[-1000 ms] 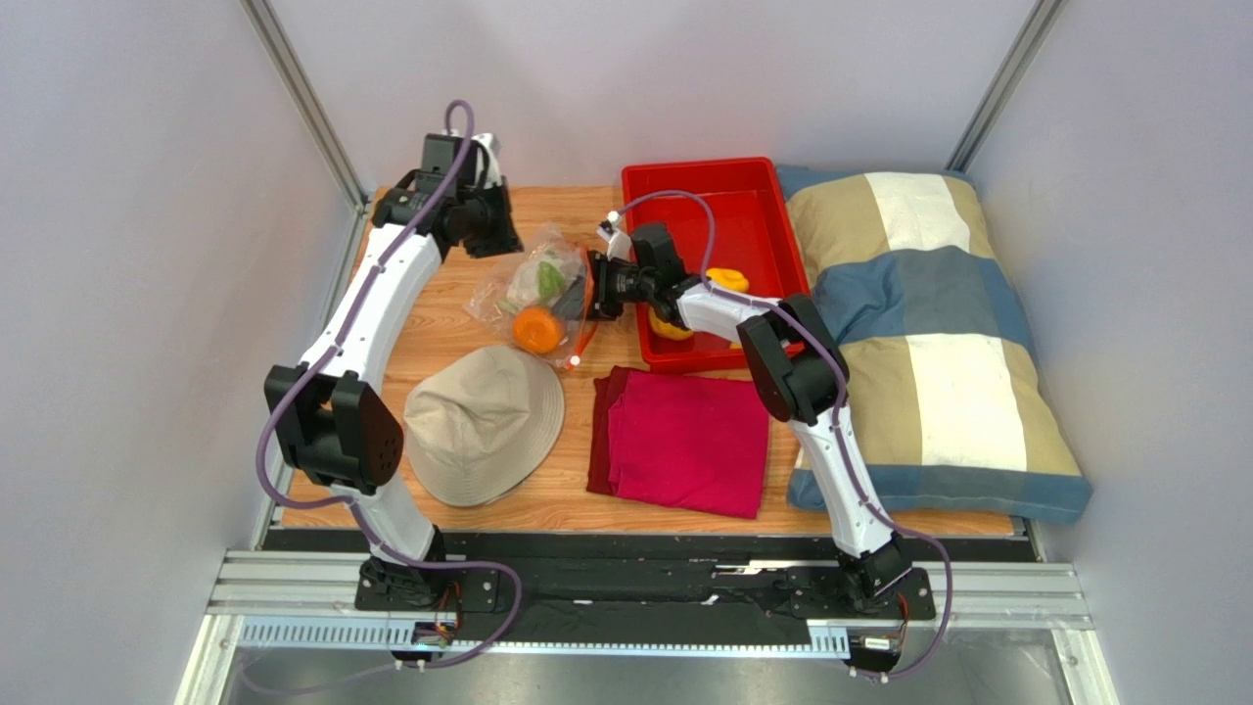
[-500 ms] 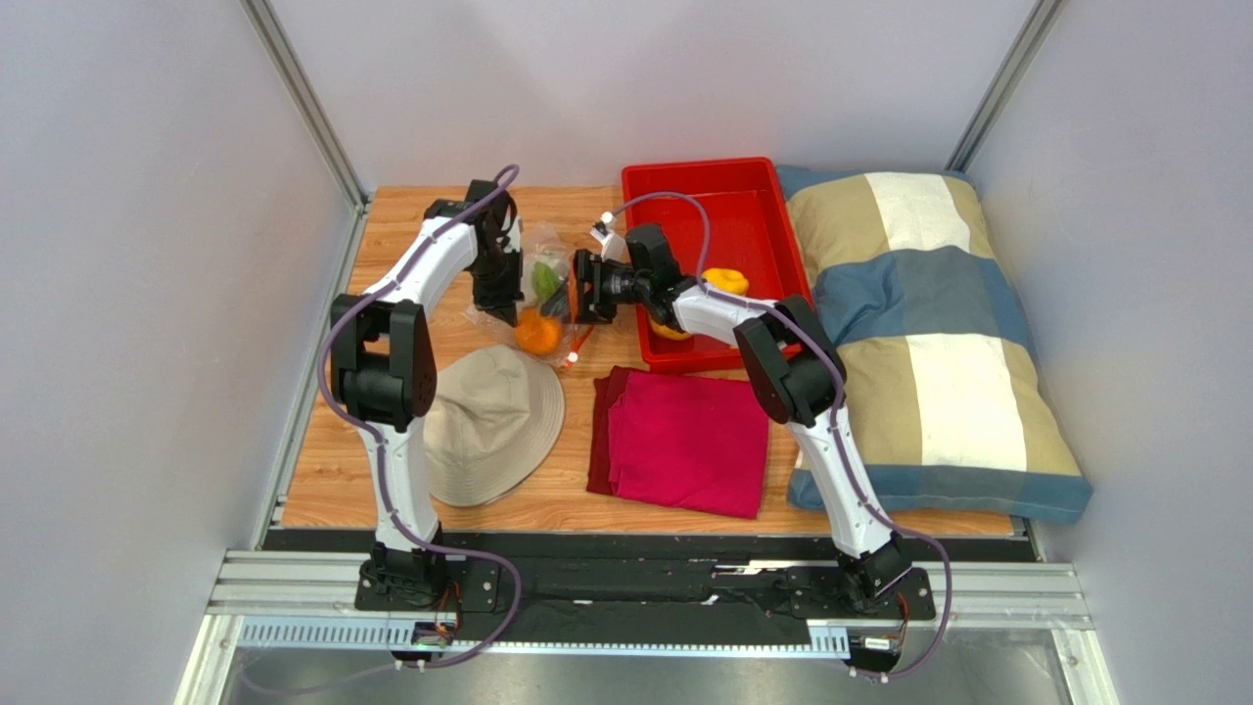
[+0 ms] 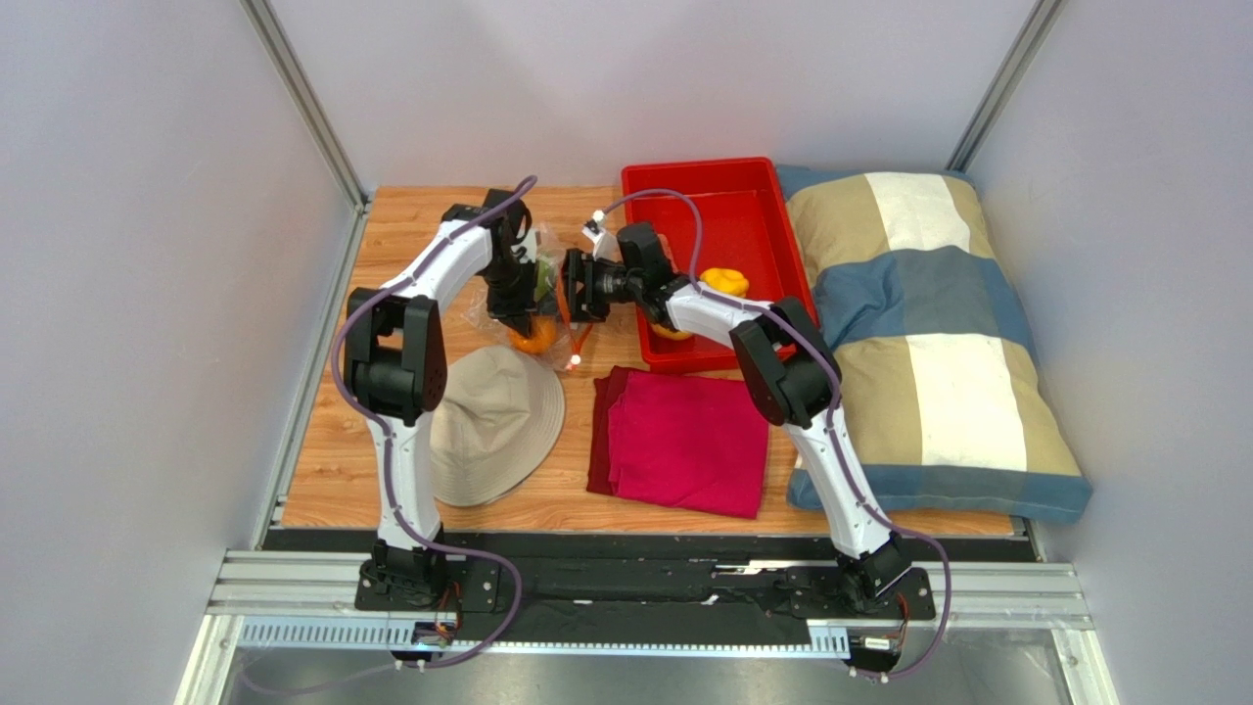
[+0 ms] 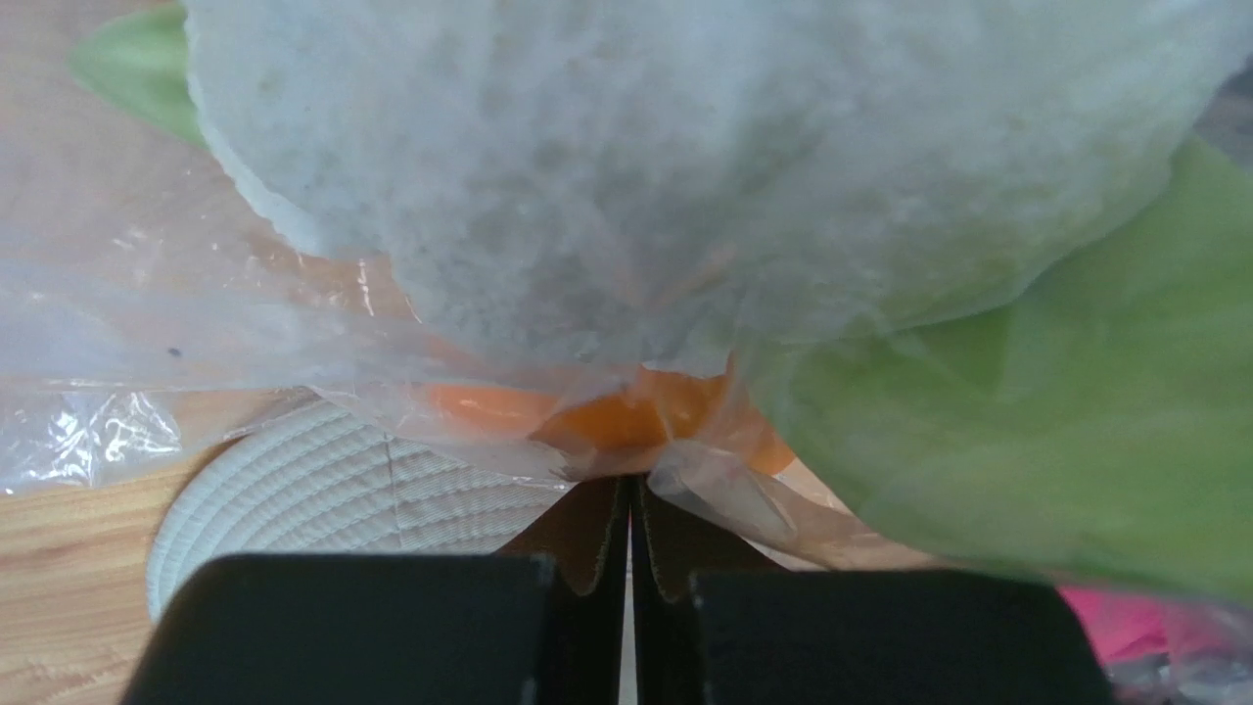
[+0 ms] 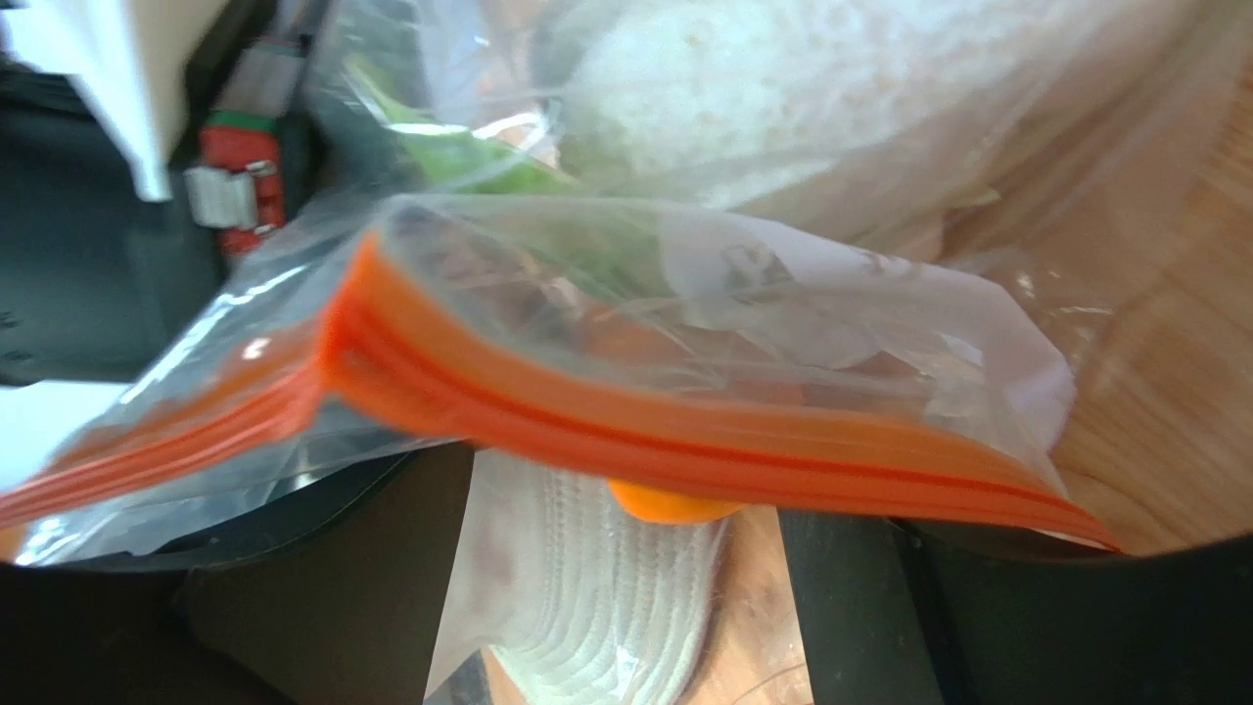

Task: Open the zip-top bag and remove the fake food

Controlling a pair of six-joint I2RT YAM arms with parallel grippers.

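Note:
The zip-top bag (image 3: 547, 279) lies on the table between my two grippers. Its orange-red zip strip (image 5: 706, 441) stretches across the right wrist view. Inside it I see the white cauliflower (image 4: 662, 147) with green leaves (image 4: 1030, 426) and an orange (image 4: 633, 419); the orange also shows in the top view (image 3: 534, 337). My left gripper (image 4: 633, 507) is shut, with bag film at its tips on the bag's left side (image 3: 515, 301). My right gripper (image 5: 618, 617) is open at the zip edge (image 3: 578, 287), its fingers wide apart below the strip. Two yellow pieces (image 3: 721, 279) lie in the red tray.
The red tray (image 3: 743, 184) stands right of the bag, behind my right arm. A beige hat (image 3: 493, 419) lies in front of the bag, a folded magenta cloth (image 3: 684, 441) beside it. A striped pillow (image 3: 927, 338) fills the right side.
My left arm came down to the bag's left side with its gripper already shut. My right gripper shifted slightly left toward the bag's zip edge.

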